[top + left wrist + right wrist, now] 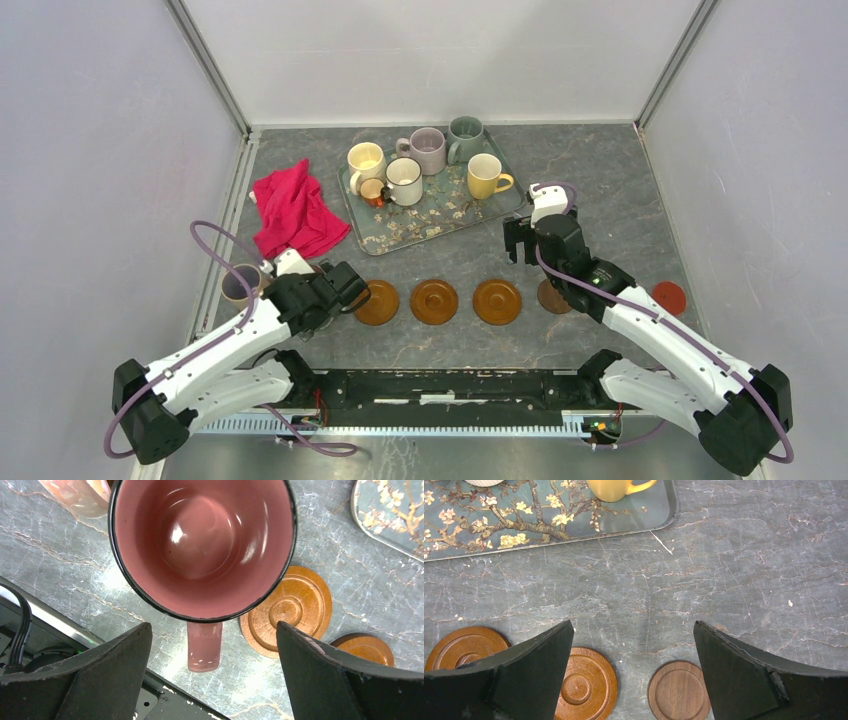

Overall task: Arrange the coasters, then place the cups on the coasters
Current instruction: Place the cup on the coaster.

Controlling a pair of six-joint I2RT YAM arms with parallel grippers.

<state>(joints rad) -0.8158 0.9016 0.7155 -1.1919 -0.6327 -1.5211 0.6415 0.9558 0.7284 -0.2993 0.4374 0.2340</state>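
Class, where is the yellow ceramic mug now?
In the top view the yellow mug stands on the rectangular floral tray's right end, beside the grey-green mug.

Seven cups [366,160], five coasters [434,301], one tray [420,225], one red cloth [295,212].

Dark grey marbled tabletop [620,190] w/ plain white walls [440,50].

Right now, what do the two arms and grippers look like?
Both the left arm and right arm have white links with black joints. A purple cable loops along each. The left gripper and right gripper carry broad black wedge-shaped fingers with scuffed edges.
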